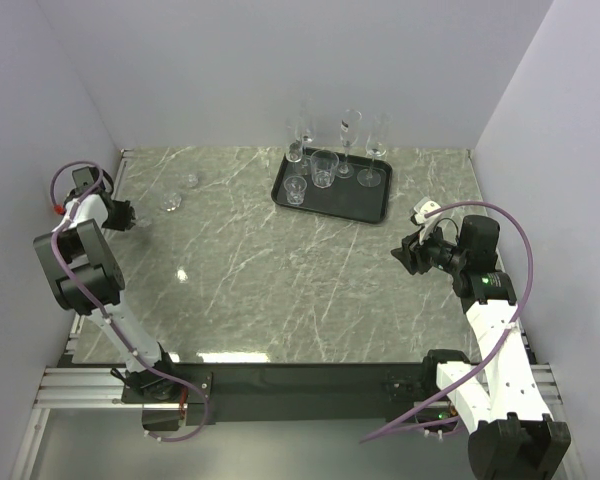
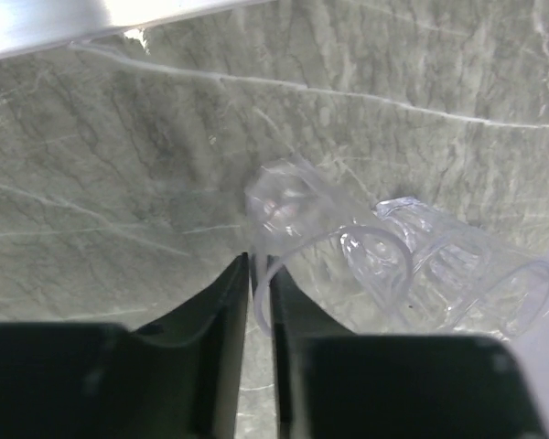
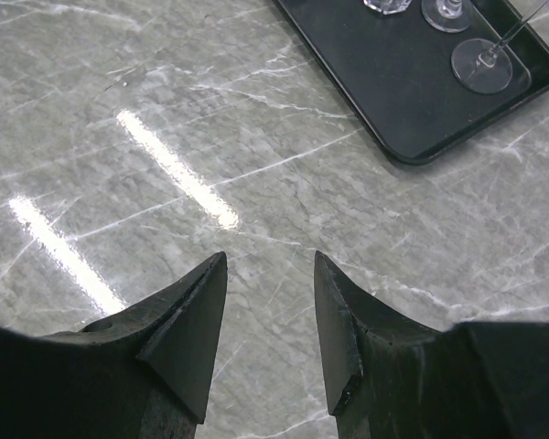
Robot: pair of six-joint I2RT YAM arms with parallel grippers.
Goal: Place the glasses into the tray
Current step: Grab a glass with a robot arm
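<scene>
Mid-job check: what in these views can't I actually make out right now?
Left wrist view: the left gripper straddles a tumbler wall; clamped or not, the clear glass hides.
Left wrist view: overlapping clear outlines hide how many tumblers are there.
Right wrist view: the top edge cuts off the glasses on the tray; only bases show.
Top view: the table tumblers are too small to tell upright from tipped.
</scene>
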